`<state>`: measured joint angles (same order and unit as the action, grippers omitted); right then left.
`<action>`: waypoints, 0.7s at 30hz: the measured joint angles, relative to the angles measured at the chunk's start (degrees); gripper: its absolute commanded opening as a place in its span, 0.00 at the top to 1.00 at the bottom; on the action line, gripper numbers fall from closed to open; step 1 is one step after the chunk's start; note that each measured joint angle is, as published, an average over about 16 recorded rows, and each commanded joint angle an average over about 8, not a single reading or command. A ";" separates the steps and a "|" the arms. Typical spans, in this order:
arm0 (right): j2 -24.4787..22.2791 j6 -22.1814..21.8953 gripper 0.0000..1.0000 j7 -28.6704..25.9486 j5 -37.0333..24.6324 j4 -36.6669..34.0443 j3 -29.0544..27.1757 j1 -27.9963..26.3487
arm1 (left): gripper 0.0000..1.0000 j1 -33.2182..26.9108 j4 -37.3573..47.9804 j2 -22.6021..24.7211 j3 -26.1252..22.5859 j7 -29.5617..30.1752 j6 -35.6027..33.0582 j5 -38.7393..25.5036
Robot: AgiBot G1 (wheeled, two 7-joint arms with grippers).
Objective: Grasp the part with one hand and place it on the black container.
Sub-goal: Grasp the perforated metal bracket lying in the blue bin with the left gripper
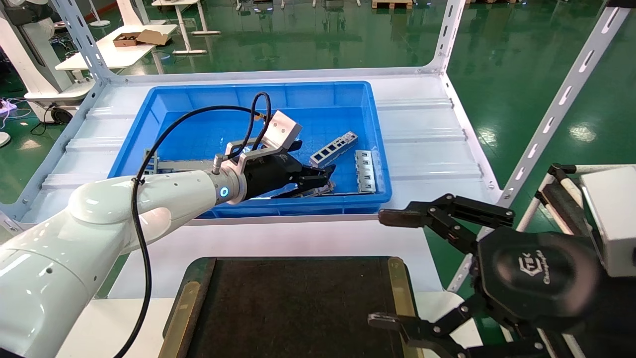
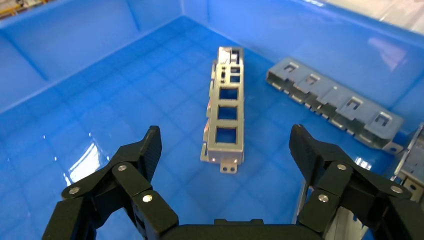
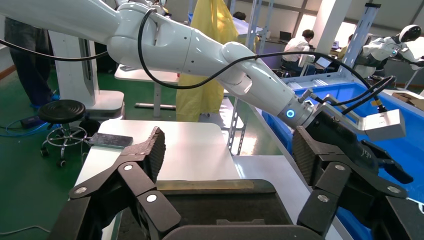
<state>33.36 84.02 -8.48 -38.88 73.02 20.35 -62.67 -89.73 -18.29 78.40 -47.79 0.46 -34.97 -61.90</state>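
Note:
The part [image 1: 334, 148], a slim light-grey channel strip with a row of rectangular cut-outs, lies on the floor of the blue bin [image 1: 258, 87]. In the left wrist view the part [image 2: 226, 110] lies lengthwise just ahead of my left gripper [image 2: 226, 144], which is open and empty, its fingertips either side of the strip's near end and not touching it. In the head view the left gripper [image 1: 325, 180] is low inside the bin. The black container [image 1: 293, 303] lies at the near table edge. My right gripper [image 1: 385, 268] hangs open and empty by the container's right side.
A second grey metal piece [image 1: 365, 170] lies by the bin's right wall; it also shows in the left wrist view [image 2: 335, 102]. More metal pieces [image 1: 169, 164] lie behind the left arm. White shelf posts [image 1: 556, 104] stand to the right. The container [image 3: 210, 205] shows under the right gripper [image 3: 227, 150].

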 measured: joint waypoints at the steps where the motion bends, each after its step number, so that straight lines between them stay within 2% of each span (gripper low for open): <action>1: 0.00 0.00 1.00 0.00 0.00 0.00 0.00 0.00 | 1.00 0.04 -0.09 -0.01 -0.49 0.25 0.31 0.30; 21: -0.01 -0.01 1.00 0.01 0.01 0.00 0.02 0.00 | 1.00 0.27 -1.31 -0.11 -8.41 2.63 4.54 6.45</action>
<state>33.35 84.02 -8.47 -38.87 73.02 20.37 -62.68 -89.46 -19.60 78.29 -56.20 3.08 -30.43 -55.45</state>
